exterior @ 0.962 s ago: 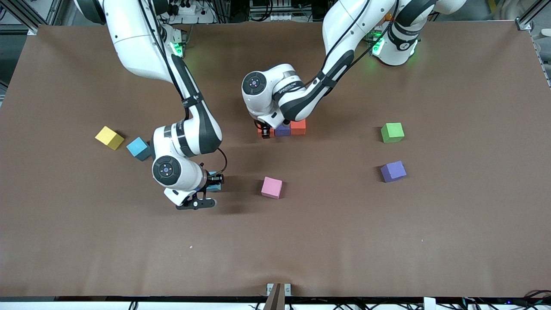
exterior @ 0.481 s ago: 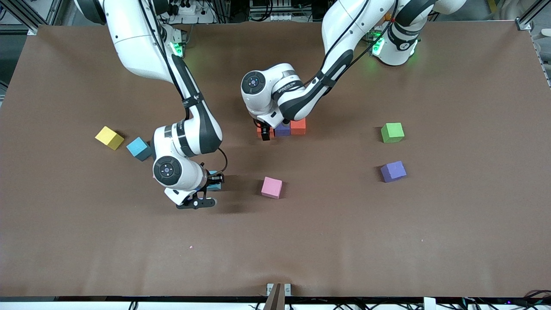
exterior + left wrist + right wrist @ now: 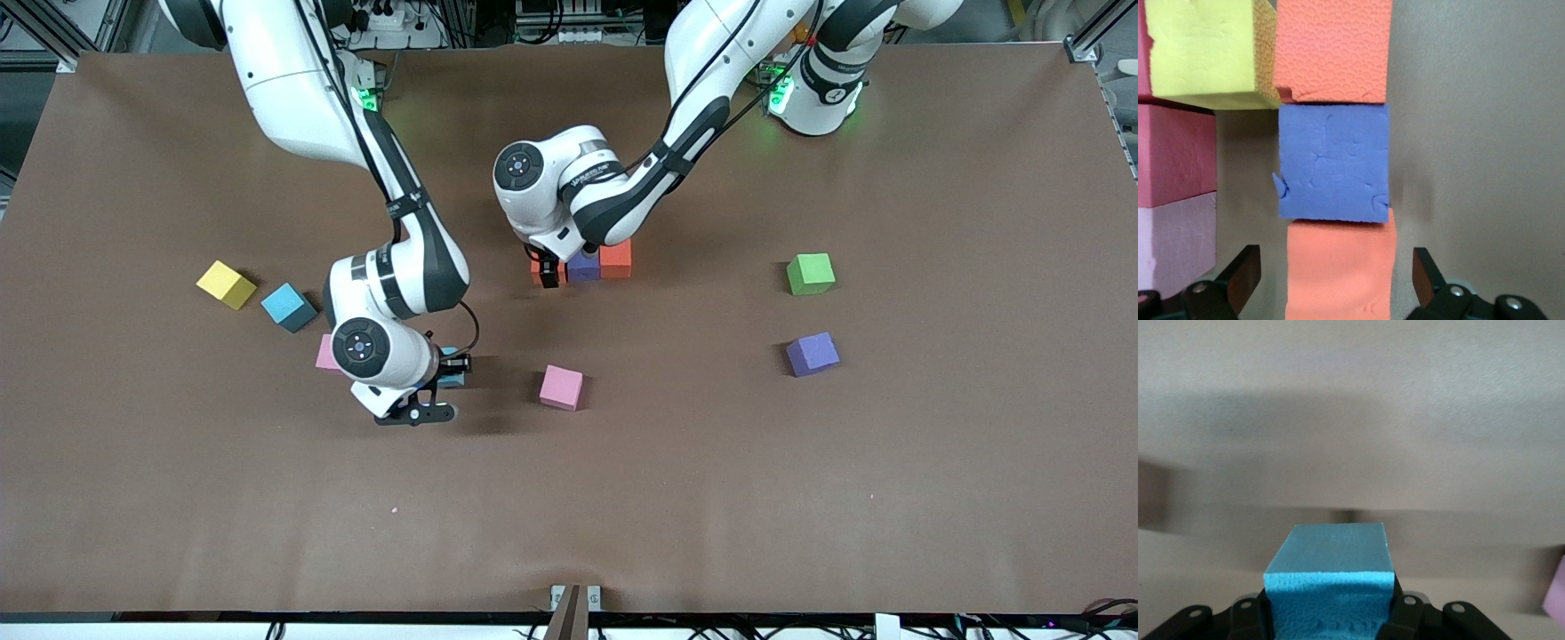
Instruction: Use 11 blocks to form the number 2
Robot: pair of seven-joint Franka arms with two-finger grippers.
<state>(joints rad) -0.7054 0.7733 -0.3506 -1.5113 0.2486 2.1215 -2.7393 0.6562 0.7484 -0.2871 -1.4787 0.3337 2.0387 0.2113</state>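
Brown matte covering lay over the whole bench (image 3: pixel 933 498). Left pincer (image 3: pixel 1335 287) sat low at the forming digit near the bench's middle, toward the arm bases; its fingers (image 3: pixel 1241 277) stood spread on either side of an orange foam cube (image 3: pixel 1338 273), not pressing it. That cube ended a row: a purple foam cube (image 3: pixel 1333 163) touched it, and a second orange foam cube (image 3: pixel 1333 50) touched the purple one. Beside that row, in the left wrist view, lay a yellow foam cube (image 3: pixel 1205 53), a red foam cube (image 3: pixel 1175 153) and a pale pink foam cube (image 3: pixel 1175 247); the arm hid these from the front camera.

Right pincer (image 3: pixel 1330 613) hung in the air over bare bench toward the right arm's end, pinching a light blue foam cube (image 3: pixel 1330 577).

Loose on the bench: a yellow foam cube (image 3: pixel 226 284) and a light blue foam cube (image 3: pixel 288 307) side by side toward the right arm's end; a pink foam cube (image 3: pixel 327 352) partly hidden by the right arm; another pink foam cube (image 3: pixel 561 388) near the middle; a green foam cube (image 3: pixel 810 273) and a second purple foam cube (image 3: pixel 812 354) toward the left arm's end, the purple one nearer the front camera.
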